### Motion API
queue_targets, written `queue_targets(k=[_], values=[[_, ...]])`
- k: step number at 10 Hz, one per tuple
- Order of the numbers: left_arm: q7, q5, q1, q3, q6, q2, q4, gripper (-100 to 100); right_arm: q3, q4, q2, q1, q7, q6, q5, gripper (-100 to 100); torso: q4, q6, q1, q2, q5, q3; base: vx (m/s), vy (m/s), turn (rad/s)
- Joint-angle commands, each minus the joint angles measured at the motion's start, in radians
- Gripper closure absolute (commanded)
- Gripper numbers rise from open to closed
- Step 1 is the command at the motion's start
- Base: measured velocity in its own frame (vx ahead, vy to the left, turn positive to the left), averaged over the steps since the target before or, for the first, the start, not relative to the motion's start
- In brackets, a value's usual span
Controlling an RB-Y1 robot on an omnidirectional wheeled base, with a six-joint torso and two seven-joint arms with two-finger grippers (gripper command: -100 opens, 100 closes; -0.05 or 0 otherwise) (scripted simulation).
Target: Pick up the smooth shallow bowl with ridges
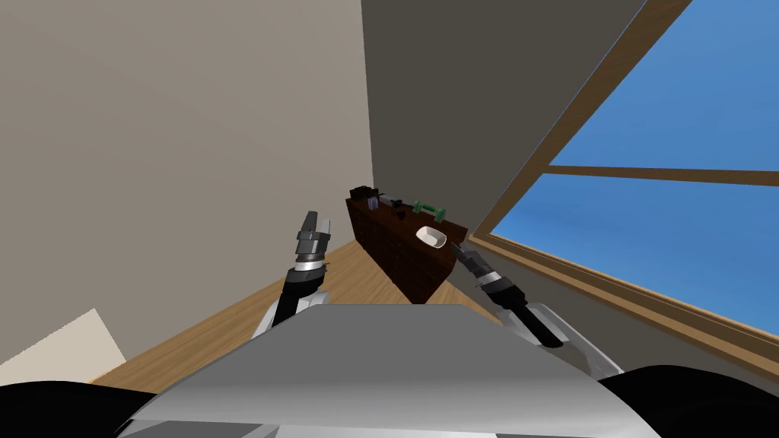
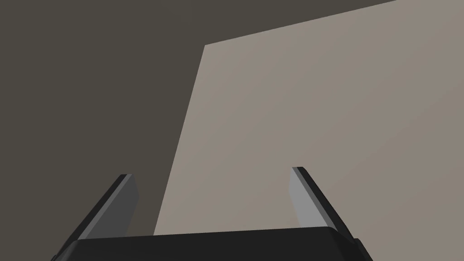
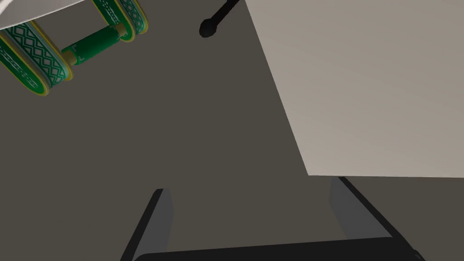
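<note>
Both grippers have their fingers spread apart with nothing between them. White shallow bowl (image 1: pixel 430 236) sits on top of the dark brown drawer cabinet (image 1: pixel 402 262), toward its near end. In the head view the right gripper (image 1: pixel 455 247) is at the bowl's 5 o'clock, tips just beside the rim; can't tell if they touch. Left gripper (image 1: pixel 316 223) is at the bowl's 9 o'clock, well apart from it, raised off the cabinet's side. Green dumbbell (image 1: pixel 428 209) lies at the bowl's 12 o'clock on the same top. The right wrist view shows a diamond pattern and yellow trim on its weights; no text can be read. Small black items (image 1: pixel 364 193) sit at the cabinet's far end.
</note>
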Motion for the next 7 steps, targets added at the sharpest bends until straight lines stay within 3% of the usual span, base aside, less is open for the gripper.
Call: queue_targets(k=[1, 6, 7], values=[[0.000, 0.000, 0.000, 0.000, 0.000, 0.000, 0.000, 0, -0.010, 0.031, -0.050, 0.005, 0.022, 0.005, 0.024, -100, 0.000, 0.000, 0.000, 0.000, 0.000, 0.000, 0.023, 0.085, 0.032], [0.000, 0.000, 0.000, 0.000, 0.000, 0.000, 0.000, 0, -0.027, 0.146, -0.192, 0.022, 0.097, 0.036, 0.123, -100, 0.000, 0.000, 0.001, -0.002, 0.000, -0.001, 0.053, 0.129, 0.054], [0.000, 0.000, 0.000, 0.000, 0.000, 0.000, 0.000, 0, -0.027, 0.146, -0.208, 0.022, 0.097, 0.036, 0.123, -100, 0.000, 0.000, 0.003, -0.002, 0.001, -0.001, 0.047, 0.102, 0.010]])
